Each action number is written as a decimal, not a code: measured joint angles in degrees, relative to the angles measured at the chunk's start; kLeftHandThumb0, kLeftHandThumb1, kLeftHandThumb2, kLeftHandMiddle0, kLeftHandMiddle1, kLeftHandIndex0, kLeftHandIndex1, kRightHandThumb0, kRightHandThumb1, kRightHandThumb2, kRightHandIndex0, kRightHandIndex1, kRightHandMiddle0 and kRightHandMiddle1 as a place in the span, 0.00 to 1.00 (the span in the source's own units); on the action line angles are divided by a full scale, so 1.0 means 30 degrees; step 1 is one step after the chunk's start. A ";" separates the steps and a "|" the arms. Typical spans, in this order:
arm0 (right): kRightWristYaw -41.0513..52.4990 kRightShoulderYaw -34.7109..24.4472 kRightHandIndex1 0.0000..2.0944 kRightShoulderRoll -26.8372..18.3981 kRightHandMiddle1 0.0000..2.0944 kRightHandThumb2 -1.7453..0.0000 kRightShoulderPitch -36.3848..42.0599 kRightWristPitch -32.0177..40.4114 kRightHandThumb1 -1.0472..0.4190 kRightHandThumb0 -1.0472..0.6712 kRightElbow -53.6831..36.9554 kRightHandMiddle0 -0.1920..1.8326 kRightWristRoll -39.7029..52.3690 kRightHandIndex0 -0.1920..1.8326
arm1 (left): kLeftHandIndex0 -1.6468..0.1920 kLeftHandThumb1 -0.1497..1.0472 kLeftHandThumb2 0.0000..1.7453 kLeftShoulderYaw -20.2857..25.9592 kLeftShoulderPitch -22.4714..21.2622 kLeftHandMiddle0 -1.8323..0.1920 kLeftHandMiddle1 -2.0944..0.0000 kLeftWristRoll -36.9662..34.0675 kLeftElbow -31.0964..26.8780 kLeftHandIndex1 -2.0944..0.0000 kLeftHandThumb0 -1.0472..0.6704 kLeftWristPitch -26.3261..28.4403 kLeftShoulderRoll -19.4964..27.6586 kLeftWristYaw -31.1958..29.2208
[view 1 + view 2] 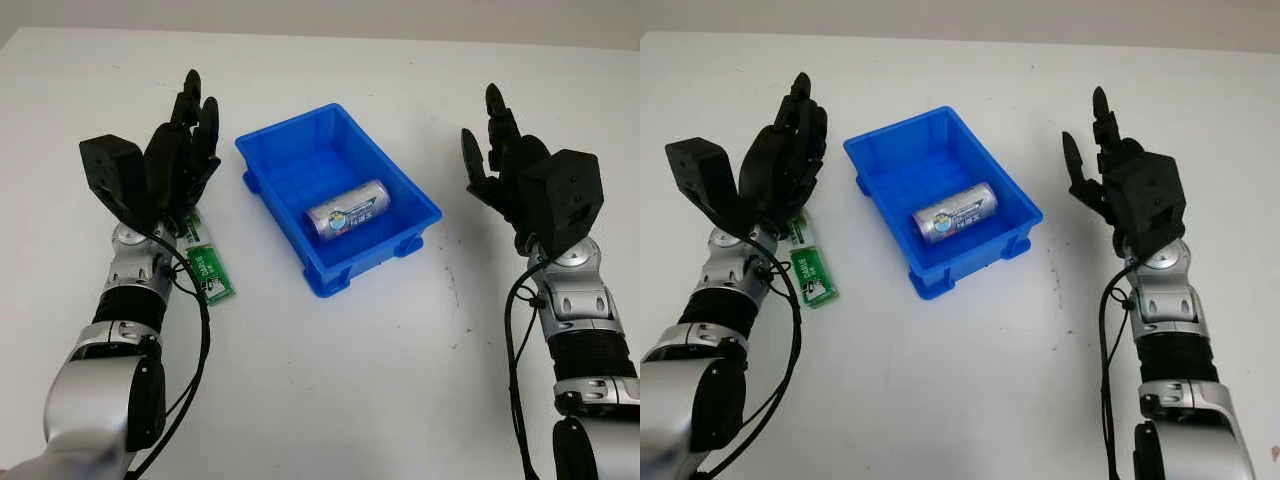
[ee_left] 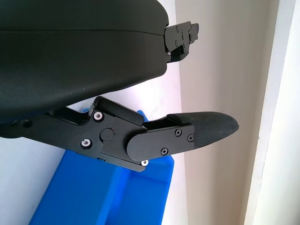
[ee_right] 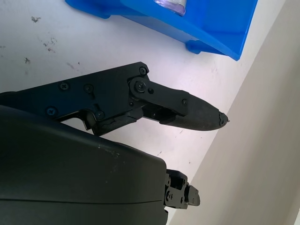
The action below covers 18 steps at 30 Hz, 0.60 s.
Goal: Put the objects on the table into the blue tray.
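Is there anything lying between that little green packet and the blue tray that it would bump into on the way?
Nothing visible does. The green packet lies on the table partly under the open left hand, and the strip of table between it and the blue tray is bare. A can already lies inside the tray.

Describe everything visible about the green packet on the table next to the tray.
The green packet is a small, flat, rectangular pack, green with a white label patch and white print too small to read. It lies flat on the white table, apart from the blue tray, on the robot's left side of it. Its far end is hidden beneath the left hand, which is open above it; contact cannot be judged. It is not yet in the tray.
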 measured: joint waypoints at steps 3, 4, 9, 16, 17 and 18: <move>0.0077 -0.0001 0.00 -0.0001 0.00 0.59 0.0019 0.0290 0.00 0.22 -0.0370 0.00 0.0044 0.00 | 0.93 1.00 0.29 0.0064 -0.0001 0.94 0.96 -0.0293 -0.0258 0.96 0.19 -0.0404 0.0514 -0.1528; 0.0106 0.0000 0.00 -0.0003 0.00 0.59 0.0055 0.0388 0.00 0.22 -0.0454 0.00 0.0048 0.00 | 0.90 1.00 0.29 0.0132 -0.0005 0.91 0.96 -0.0541 -0.0313 0.95 0.20 -0.0730 0.0863 -0.2719; 0.0271 -0.0049 0.00 -0.0007 0.00 0.59 0.0416 0.0856 0.00 0.22 -0.1127 0.00 0.0232 0.00 | 0.77 0.98 0.08 -0.0430 -0.0021 0.78 0.97 -0.0198 -0.1617 0.94 0.17 -0.2193 0.4246 -0.7660; 0.0571 0.0007 0.00 -0.0008 0.00 0.58 0.0531 0.0861 0.00 0.22 -0.1153 0.00 0.0218 0.00 | 0.71 0.77 0.01 -0.1113 0.0782 0.77 0.97 0.0705 -0.6541 0.96 0.26 -0.0194 0.7712 -0.9896; 0.0602 0.0007 0.00 -0.0008 0.00 0.58 0.0527 0.0862 0.00 0.22 -0.1150 0.00 0.0221 0.00 | 0.72 0.75 0.01 -0.1249 0.1020 0.76 0.97 0.0969 -0.7058 0.96 0.29 -0.0235 0.8058 -0.9928; 0.0607 0.0006 0.00 -0.0006 0.00 0.58 0.0520 0.0871 0.00 0.22 -0.1143 0.00 0.0223 0.00 | 0.72 0.75 0.02 -0.1431 0.1276 0.75 0.97 0.1369 -0.7479 0.97 0.30 -0.0533 0.8394 -0.9948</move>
